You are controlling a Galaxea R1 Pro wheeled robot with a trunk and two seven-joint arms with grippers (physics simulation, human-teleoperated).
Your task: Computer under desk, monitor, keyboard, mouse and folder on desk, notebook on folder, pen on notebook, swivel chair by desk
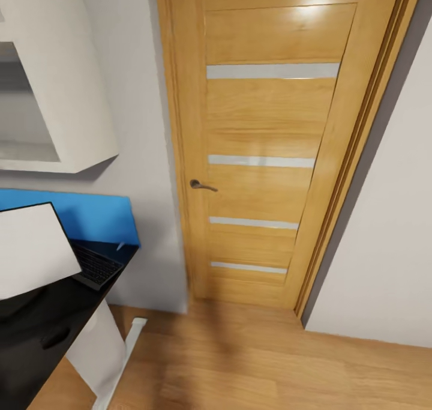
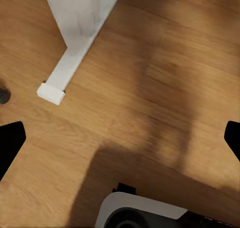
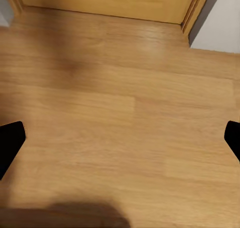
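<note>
Head view alone shows keyboard (image 1: 95, 265).

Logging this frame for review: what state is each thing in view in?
Door: closed, handle level.
Keyboard: flat on the black desk, by its edge.
Left gripper: open, empty, over bare floor.
Right gripper: open, empty, over bare floor.
White desk leg: upright on the floor.

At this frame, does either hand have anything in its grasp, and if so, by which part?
Nothing is held. In each wrist view, the left hand and right hand have fingers spread wide with just bare wooden floor between them.
</note>
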